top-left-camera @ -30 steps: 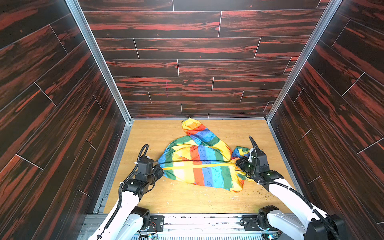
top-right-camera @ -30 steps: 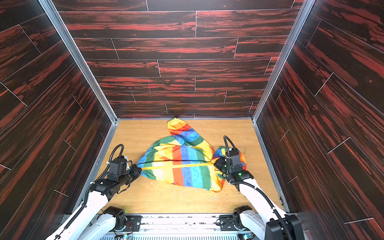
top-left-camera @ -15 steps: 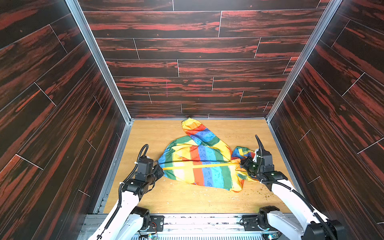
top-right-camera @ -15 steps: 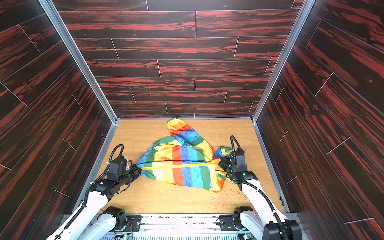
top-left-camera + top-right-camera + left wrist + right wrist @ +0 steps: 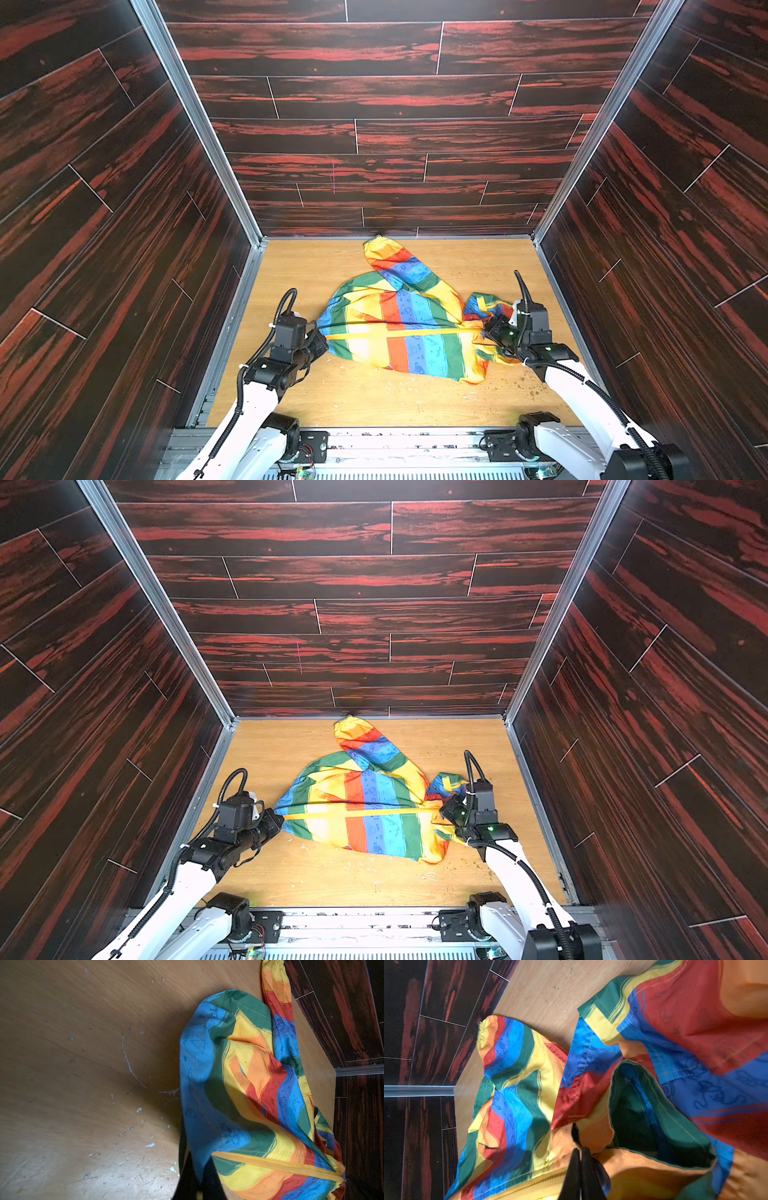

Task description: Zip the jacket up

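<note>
A thin, shiny rainbow jacket (image 5: 415, 316) lies rumpled mid-surface (image 5: 374, 399), its yellow zipper (image 5: 399, 333) drawn straight between two arms. The left fingers (image 5: 319, 344) pinch the fabric at one end of the zipper and the right fingers (image 5: 491, 329) pinch the other. The cloth looks light, limp and probably slippery, so the stiffer zipper tape seems the surest hold. No container is in view.
</note>
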Action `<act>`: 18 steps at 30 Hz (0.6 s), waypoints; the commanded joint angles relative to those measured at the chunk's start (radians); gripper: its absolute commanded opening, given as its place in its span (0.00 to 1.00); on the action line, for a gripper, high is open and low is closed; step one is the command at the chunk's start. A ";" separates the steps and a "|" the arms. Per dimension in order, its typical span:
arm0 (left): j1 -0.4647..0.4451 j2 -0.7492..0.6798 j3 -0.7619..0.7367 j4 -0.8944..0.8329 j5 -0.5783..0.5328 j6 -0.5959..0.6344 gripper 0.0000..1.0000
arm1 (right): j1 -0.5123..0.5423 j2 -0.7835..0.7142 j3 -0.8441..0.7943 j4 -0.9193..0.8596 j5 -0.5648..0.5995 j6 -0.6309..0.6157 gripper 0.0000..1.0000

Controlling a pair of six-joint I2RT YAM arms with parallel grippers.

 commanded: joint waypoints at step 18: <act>0.022 0.377 0.361 0.116 0.031 0.116 0.00 | -0.035 0.308 0.413 0.070 -0.067 -0.066 0.00</act>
